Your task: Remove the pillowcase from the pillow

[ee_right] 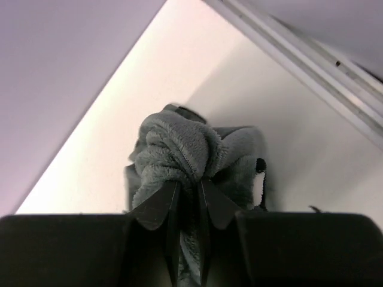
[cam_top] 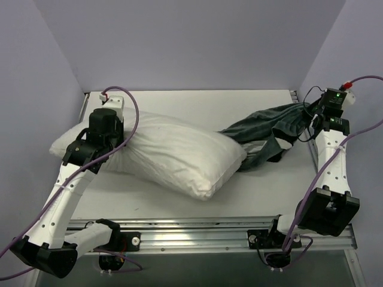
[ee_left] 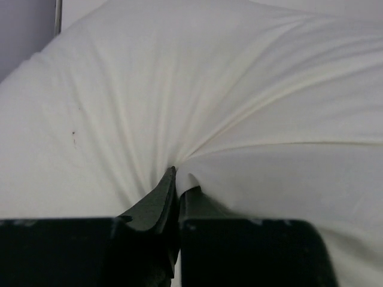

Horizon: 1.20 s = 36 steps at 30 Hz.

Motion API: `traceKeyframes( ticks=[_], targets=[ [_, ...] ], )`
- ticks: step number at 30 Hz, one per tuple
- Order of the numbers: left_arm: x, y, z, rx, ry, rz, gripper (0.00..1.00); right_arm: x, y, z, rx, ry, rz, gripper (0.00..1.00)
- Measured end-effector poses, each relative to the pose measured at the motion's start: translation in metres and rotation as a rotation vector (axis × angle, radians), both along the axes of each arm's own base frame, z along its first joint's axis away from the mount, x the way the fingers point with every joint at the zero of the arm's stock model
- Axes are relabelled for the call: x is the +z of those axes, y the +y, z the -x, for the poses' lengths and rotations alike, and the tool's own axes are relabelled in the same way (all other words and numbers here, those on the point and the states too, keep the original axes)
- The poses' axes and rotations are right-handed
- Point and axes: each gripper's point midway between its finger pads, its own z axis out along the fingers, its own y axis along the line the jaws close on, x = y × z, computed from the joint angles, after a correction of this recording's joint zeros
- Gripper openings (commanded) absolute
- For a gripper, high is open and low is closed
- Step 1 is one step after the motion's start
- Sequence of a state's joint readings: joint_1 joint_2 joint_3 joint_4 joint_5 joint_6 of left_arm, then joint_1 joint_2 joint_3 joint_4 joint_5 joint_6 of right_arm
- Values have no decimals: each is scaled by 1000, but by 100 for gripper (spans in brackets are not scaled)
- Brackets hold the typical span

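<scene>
The plump white pillow (cam_top: 173,152) lies bare across the left and middle of the table. My left gripper (cam_top: 122,139) is shut on a pinch of the pillow's white fabric (ee_left: 197,119), with creases fanning out from my fingertips (ee_left: 169,182). The pillowcase (cam_top: 266,130), grey-green side out with a bit of zebra stripe showing, trails from the pillow's right end toward the far right corner. My right gripper (cam_top: 311,119) is shut on a bunched wad of the pillowcase (ee_right: 179,152), held above the table.
The table (cam_top: 239,197) is white, with a metal rail (cam_top: 197,230) along the near edge where the arm bases sit. Lilac walls close in on the left, back and right. The right table edge rail (ee_right: 311,72) runs close to my right gripper.
</scene>
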<state>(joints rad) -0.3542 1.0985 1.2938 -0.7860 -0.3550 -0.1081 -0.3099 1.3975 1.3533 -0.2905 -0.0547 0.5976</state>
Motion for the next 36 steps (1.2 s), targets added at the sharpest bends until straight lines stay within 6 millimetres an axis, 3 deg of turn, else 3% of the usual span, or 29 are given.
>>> traceKeyframes(
  ticks=[6,10,14,18,23,27,31,34,36],
  targets=[
    [-3,9,10,13,31,-23,2,31,-5,-5,-6,-68,36,0],
    [10,7,2,2,14,-28,2,88,-3,-20,26,-167,79,0],
    [31,-5,-29,-11,-5,-25,2,161,15,-51,123,-318,141,0],
    [52,-22,-79,-11,-38,-14,2,196,57,-82,264,-411,170,0],
    [69,-39,-128,-2,-86,7,2,207,93,-113,395,-491,173,0],
    [73,-41,-126,-2,-115,32,2,218,108,-110,454,-587,188,0],
    [60,-34,-105,4,-156,63,2,223,137,-81,539,-659,202,0],
    [30,-22,-72,31,-144,81,2,205,164,-45,618,-680,199,0],
    [5,-10,-45,62,-118,86,30,176,181,-23,658,-665,173,0]
  ],
)
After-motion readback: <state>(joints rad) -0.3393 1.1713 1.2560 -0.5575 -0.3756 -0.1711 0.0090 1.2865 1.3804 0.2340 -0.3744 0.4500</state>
